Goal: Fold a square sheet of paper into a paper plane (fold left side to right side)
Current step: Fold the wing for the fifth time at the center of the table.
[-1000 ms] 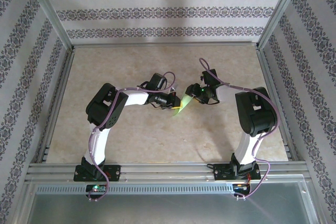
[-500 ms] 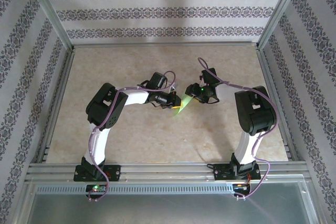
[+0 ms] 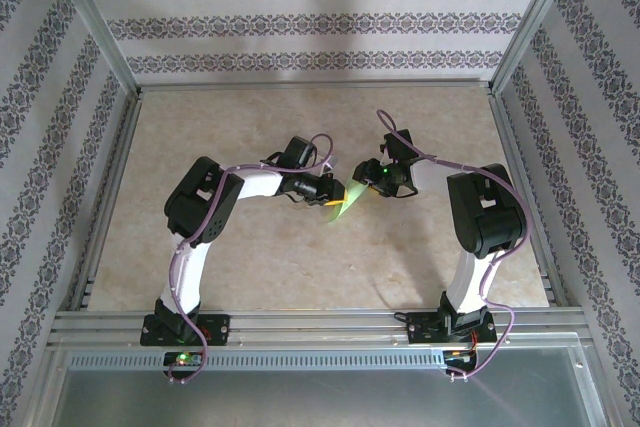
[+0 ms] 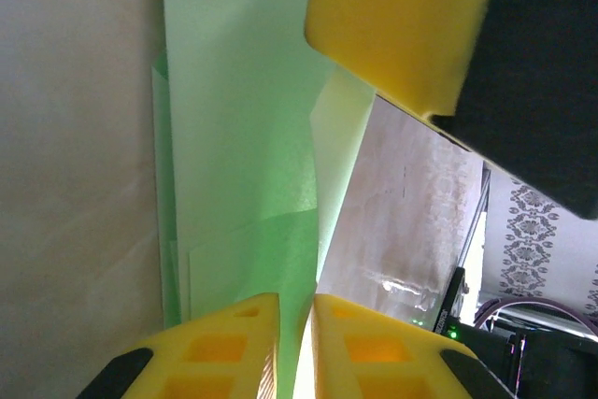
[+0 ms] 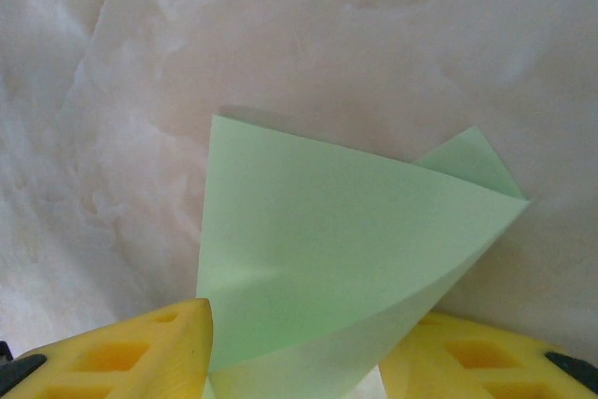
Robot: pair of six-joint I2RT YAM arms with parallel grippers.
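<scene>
The sheet of paper (image 3: 345, 201) is light green and partly folded, and hangs between the two grippers above mid-table. In the left wrist view the paper (image 4: 243, 137) runs down between my left gripper's (image 4: 294, 348) yellow fingers. They stand a narrow slit apart, and light shows beside the sheet. My right gripper (image 5: 304, 324) is part open around the paper (image 5: 327, 249), which bulges in a curved fold between its fingers. One of its fingers (image 4: 402, 25) shows in the left wrist view, beside the sheet. From above, the left gripper (image 3: 330, 194) and the right gripper (image 3: 368, 183) face each other.
The beige marbled table (image 3: 250, 257) is bare around the arms. Aluminium rails (image 3: 320, 322) run along the near edge. Patterned walls (image 3: 320, 22) close off the back and both sides.
My left wrist has shifted slightly back to the left. The paper and the right arm have stayed where they were.
</scene>
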